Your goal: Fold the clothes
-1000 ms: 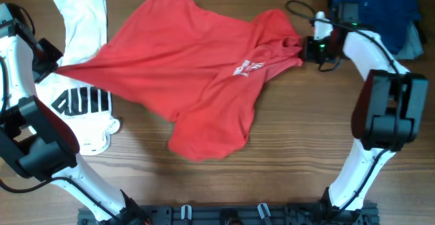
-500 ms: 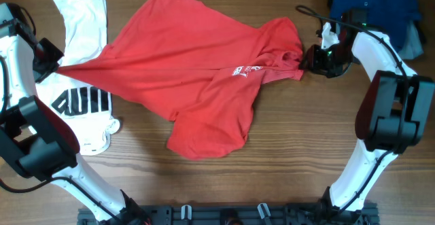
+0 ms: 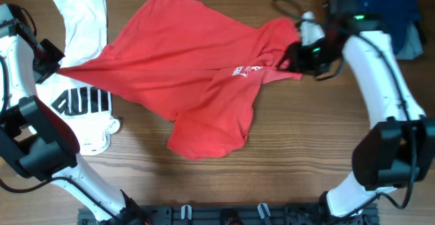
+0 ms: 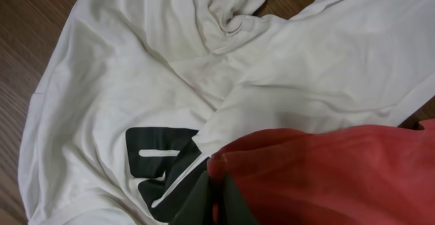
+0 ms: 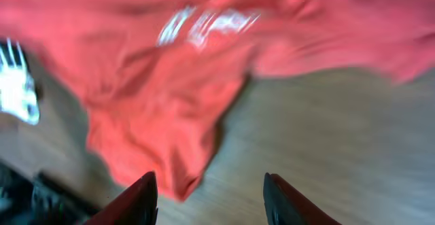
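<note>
The red shirt (image 3: 197, 75) lies rumpled and unfolded on the counter (image 3: 306, 143). My left pincer (image 4: 214, 187) grips its corner at nine o'clock, while my right pincer (image 5: 207, 184) hangs open over the three o'clock edge. I judge this the spreading step; next, pinch that edge and pull flat.

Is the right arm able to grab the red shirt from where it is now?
Probably yes. The right gripper is open and hangs close to the edge of the red shirt. Nothing lies between them: the right wrist view shows only bare table under the fingers, with the shirt just ahead.
</note>
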`<state>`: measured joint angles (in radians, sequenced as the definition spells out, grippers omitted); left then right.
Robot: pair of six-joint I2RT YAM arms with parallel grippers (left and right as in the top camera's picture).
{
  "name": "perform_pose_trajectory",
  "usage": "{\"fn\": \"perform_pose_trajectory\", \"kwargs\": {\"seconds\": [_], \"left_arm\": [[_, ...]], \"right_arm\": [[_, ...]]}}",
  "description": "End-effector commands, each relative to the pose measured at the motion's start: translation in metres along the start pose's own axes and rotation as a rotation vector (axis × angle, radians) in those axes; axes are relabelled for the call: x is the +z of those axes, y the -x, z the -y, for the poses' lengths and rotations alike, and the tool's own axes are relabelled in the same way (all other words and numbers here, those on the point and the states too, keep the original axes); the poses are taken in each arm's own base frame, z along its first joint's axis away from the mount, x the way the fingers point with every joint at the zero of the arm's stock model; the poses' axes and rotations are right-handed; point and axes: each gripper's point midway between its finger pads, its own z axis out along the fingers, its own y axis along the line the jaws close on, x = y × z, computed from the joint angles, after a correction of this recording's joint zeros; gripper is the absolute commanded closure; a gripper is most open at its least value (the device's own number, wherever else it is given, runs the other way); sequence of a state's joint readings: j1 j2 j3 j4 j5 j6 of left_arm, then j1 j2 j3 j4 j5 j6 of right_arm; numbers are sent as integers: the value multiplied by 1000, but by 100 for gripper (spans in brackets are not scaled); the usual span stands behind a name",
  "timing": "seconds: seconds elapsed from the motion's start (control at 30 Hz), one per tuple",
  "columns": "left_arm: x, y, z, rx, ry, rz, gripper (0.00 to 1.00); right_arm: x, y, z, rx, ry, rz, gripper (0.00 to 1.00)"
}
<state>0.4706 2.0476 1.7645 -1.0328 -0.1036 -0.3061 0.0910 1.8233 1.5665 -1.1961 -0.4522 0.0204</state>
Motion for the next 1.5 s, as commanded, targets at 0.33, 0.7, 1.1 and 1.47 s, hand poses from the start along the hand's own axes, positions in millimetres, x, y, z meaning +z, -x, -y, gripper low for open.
{"fn": "perform_pose_trajectory", "kwargs": {"seconds": [0.33,0.7,1.1,1.47], "left_arm": [[1,-2,3,-18,-25,-13,96],[1,-3,3,-18,-24,-17,96],[1,-3,4,-18,-27,-18,96],[-2,-19,6,6,-20,-74,96]], "right_arm": [[111,-107,-31,68,-18,-298,54],[144,-115,-12,103,-184,-221,57],[154,-101,-11,71,-171,-153,75],[87,-71,42,269,-214,-24,96]]}}
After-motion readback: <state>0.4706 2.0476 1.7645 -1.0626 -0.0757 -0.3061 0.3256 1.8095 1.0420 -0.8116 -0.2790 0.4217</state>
